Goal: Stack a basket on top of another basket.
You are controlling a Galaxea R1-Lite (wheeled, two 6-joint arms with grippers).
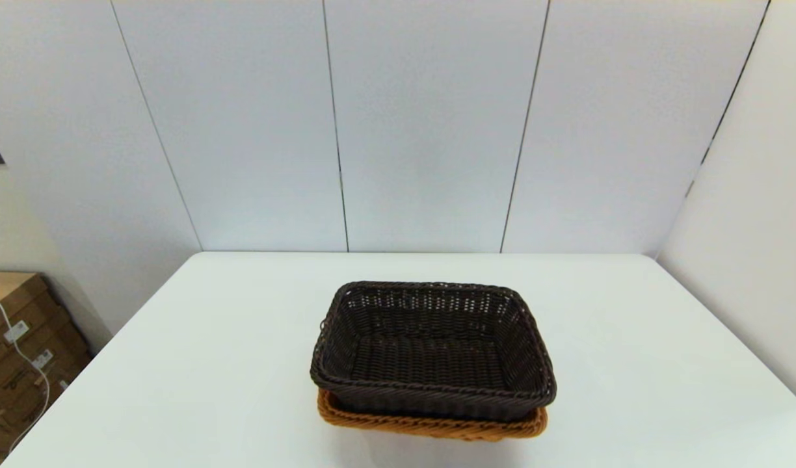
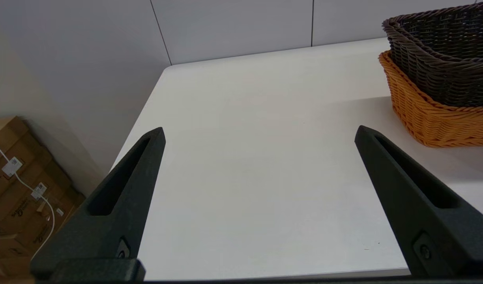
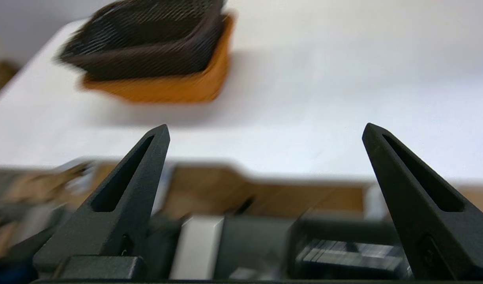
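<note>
The dark brown basket [image 1: 433, 350] sits nested inside the orange-tan basket [image 1: 430, 425] near the table's front middle; only the tan rim shows beneath it in the head view. Both baskets also appear in the left wrist view, dark basket [image 2: 446, 51] over tan basket [image 2: 431, 114], and in the right wrist view, dark basket [image 3: 146, 39] over tan basket [image 3: 174, 88]. My left gripper [image 2: 259, 132] is open over bare table to the left of the baskets. My right gripper [image 3: 265, 130] is open, off the table's front edge. Neither arm shows in the head view.
The white table [image 1: 177, 364] is backed by white wall panels. Cardboard boxes [image 1: 21, 351] with a white cable stand on the floor to the left of the table. Below the table's front edge, the right wrist view shows blurred brown and dark shapes [image 3: 241, 236].
</note>
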